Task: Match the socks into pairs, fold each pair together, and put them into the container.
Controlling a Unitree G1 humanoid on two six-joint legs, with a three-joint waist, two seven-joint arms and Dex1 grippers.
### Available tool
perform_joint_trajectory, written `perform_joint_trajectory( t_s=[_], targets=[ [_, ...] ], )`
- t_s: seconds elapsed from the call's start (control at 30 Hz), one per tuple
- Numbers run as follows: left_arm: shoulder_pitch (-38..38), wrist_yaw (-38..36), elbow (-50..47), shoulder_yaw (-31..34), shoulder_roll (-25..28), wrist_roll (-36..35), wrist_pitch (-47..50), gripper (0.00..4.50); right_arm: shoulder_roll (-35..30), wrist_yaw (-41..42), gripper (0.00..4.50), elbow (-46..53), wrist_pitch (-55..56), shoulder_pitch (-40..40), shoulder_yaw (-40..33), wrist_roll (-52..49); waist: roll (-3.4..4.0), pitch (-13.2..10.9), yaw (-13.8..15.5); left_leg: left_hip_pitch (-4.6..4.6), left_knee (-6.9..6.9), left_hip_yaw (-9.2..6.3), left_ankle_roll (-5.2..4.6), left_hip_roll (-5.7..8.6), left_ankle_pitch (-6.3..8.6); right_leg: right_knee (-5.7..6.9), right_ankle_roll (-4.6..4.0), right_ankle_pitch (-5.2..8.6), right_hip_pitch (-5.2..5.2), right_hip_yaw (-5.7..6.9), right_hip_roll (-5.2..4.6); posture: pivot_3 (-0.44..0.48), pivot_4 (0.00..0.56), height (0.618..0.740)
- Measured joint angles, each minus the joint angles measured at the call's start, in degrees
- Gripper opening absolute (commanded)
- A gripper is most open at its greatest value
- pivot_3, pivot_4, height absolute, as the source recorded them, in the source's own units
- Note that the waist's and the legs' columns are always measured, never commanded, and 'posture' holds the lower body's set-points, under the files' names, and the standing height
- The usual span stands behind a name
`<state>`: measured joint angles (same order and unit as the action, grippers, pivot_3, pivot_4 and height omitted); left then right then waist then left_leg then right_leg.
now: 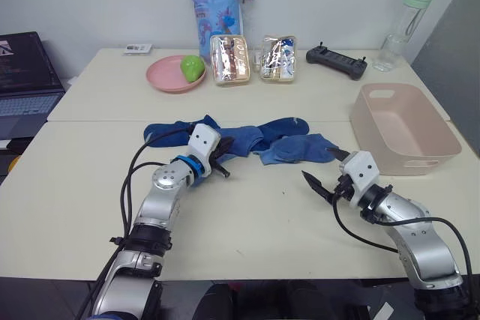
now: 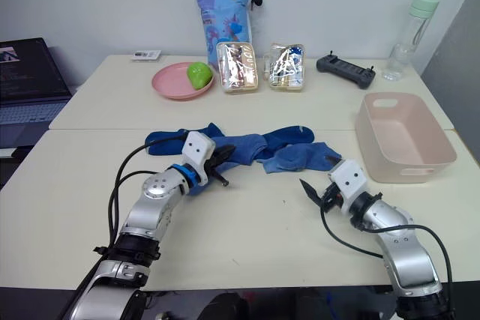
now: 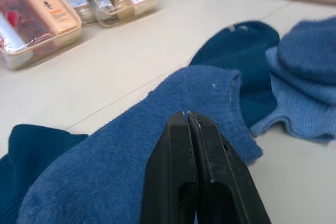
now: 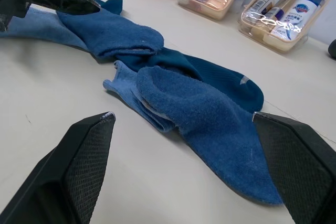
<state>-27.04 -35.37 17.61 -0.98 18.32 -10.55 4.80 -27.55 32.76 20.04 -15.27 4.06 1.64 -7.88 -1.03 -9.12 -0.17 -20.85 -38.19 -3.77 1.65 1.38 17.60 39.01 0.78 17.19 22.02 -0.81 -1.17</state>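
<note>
Strung in a loose row across the middle of the pale counter (image 1: 247,222): the socks (image 1: 259,142), soft knit, overlapping, in dark navy, medium blue and lighter blue. At the left end, a navy one with a medium blue one laid over it; in the middle, a dark navy one with a small pale mark near its toe; at the right end, a medium blue one lying over a lighter blue one, its toe pointing right. To the right of the row and a little farther back, well apart from it, the container (image 1: 405,127): pale pink, rectangular, rounded corners, sloping walls, a slot handle in each short wall, nothing seen inside.

Left hand (image 1: 222,165) at the near edge of the left-end socks, fingers (image 3: 202,182) pressed together, tips over the medium blue sock; whether touching the knit, cannot tell. Right hand (image 1: 326,177) spread wide, just near of the right-end socks, apart from them, tips aimed left and far toward the row. Container to the right of that hand, beyond it.
</note>
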Motion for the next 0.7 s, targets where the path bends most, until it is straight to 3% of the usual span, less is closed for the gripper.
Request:
perform_joint_trajectory(
  t_s=[0.13,0.47,0.7],
  targets=[
    [0.46,-4.74,-0.46,0.94,1.11,-2.98,1.03,0.84,-2.86,1.30,4.50,0.05,-2.56,2.98,1.77,1.02,0.00,0.00,-0.15,0.01,-0.03,0.00,0.01,0.00,-0.01,0.02,0.00,0.00,0.00,0.02,0.00,0.000,0.150,0.740],
    [-0.38,-7.89,5.44,-3.90,2.55,3.13,-5.80,3.90,-2.62,0.92,4.50,5.60,-13.40,6.16,5.63,1.67,0.00,0.00,0.03,-0.04,-0.03,-0.05,0.02,0.00,-0.01,-0.01,0.00,0.00,0.00,0.04,0.00,0.000,0.150,0.740],
    [-6.85,-5.24,16.25,-7.08,1.61,9.71,-12.50,3.90,-2.66,-0.52,4.50,6.11,-14.30,5.07,6.31,2.34,-0.02,-0.01,0.04,-0.04,-0.05,-0.04,0.01,0.02,-0.01,0.00,0.00,0.00,0.00,0.05,0.00,0.000,0.150,0.740]
  ],
)
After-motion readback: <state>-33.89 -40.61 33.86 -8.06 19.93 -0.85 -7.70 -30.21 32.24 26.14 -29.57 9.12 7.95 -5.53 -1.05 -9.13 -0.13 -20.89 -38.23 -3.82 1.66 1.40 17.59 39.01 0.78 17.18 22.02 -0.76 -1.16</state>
